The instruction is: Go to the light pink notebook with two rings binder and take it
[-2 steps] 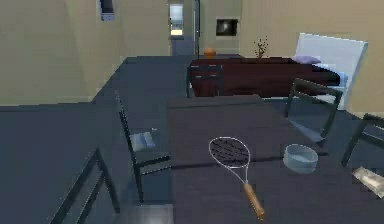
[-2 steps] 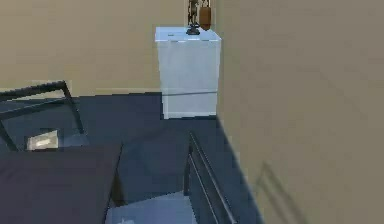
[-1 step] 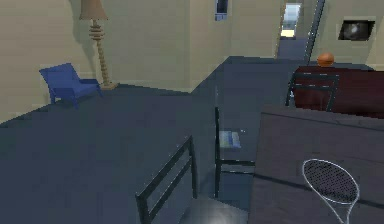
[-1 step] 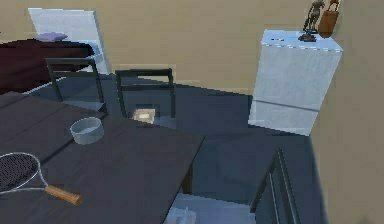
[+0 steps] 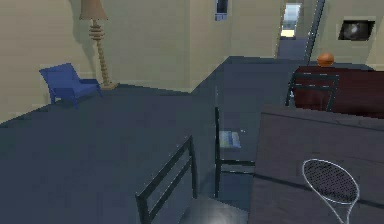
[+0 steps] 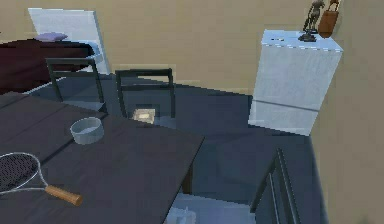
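A small pale flat thing (image 6: 147,115) lies on the seat of a dark chair (image 6: 145,82) pushed up to the far side of the dark table (image 6: 110,170). Its colour and shape are too faint to name it. In the forward view another chair (image 5: 228,135) stands at the table's left edge, with a pale patch (image 5: 233,140) on its seat. Another pale lilac thing (image 6: 48,37) rests on the dark red bed (image 6: 25,60) at the arm side view's far left.
On the table (image 5: 300,150) lie a tennis racket (image 6: 25,175) and a grey bowl (image 6: 87,128). More chairs (image 5: 165,190) (image 6: 272,195) ring it. A white fridge (image 6: 295,80) bears a statue (image 6: 320,20). A blue armchair (image 5: 66,84) and a floor lamp (image 5: 95,40) stand across open floor.
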Available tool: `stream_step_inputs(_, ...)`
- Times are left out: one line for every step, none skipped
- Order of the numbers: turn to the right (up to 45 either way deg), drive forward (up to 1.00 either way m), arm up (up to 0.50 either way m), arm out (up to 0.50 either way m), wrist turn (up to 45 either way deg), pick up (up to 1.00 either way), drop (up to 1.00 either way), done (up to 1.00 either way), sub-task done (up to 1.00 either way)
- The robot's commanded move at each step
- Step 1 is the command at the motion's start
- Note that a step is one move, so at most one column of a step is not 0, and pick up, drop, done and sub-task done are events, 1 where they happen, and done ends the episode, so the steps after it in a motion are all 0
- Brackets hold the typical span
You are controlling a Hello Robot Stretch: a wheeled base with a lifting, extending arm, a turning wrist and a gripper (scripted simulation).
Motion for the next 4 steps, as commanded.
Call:
stream_step_inputs(0.0, 0.0, 0.06, 0.0, 0.0, 0.0, 0.0, 0.0, 0.0)
stream_step_inputs(0.0, 0.0, 0.0, 0.14, 0.0, 0.0, 0.0, 0.0, 0.0)
stream_step_inputs(0.0, 0.0, 0.0, 0.0, 45.0, 0.0, 0.0, 0.0, 0.0)
stream_step_inputs(0.0, 0.0, 0.0, 0.0, 45.0, 0.0, 0.0, 0.0, 0.0)
